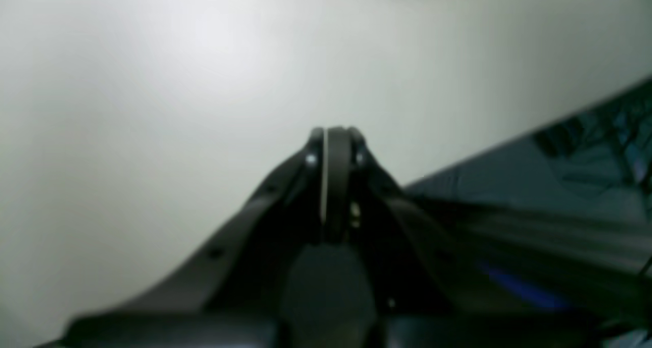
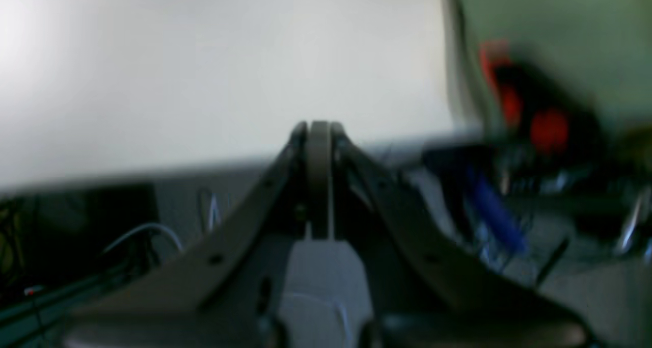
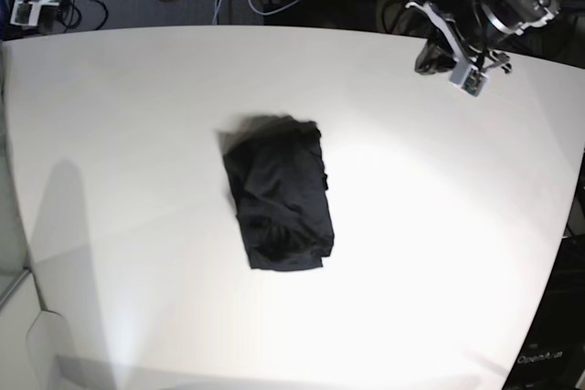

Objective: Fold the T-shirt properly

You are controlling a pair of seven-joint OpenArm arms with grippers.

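My right pincer (image 2: 320, 129) sits at the far left corner of the table (image 3: 439, 226), clenched on nothing, its fingers pressed flat together over bare white surface in my wrist view. In the base view only part of that arm shows at the top left, so I judge its place from that.

In the middle of the table lies the T-shirt (image 3: 279, 194), a compact black bundle, roughly rectangular, longer near-to-far than wide. It looks folded already: sleeves tucked in, edges fairly even, though the far left corner is a little rumpled.

My left pincer (image 1: 333, 134) hangs at the far right, well apart from the cloth, also clenched and empty.

I judge the folding done, or nearly; at most a smoothing of that rumpled corner remains.
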